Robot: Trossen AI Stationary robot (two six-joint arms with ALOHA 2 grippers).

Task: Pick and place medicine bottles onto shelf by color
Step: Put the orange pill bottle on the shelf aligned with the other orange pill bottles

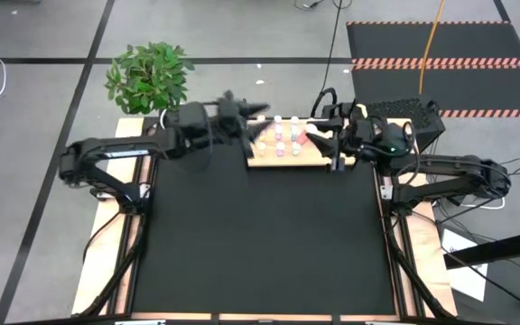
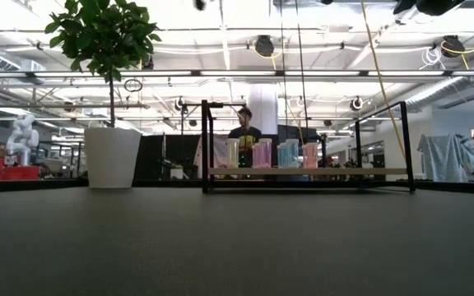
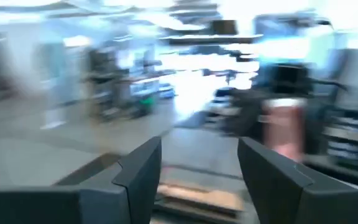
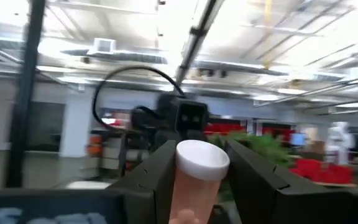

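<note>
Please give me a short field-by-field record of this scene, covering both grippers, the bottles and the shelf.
right gripper: shut on a pink white-capped medicine bottle, at the shelf's right end
left gripper: open, empty, at the shelf's left end
shelf: light-wood board in a black frame, at the table's far edge
bottles on shelf: more than one row, pink, teal and pale yellow
potted plant: left of the shelf

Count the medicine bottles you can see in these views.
7 at least. Six stand along the shelf: a yellow-green bottle, two pink bottles, two teal bottles, a third pink bottle. The right pincer grips a seventh bottle. More may hide behind.
</note>
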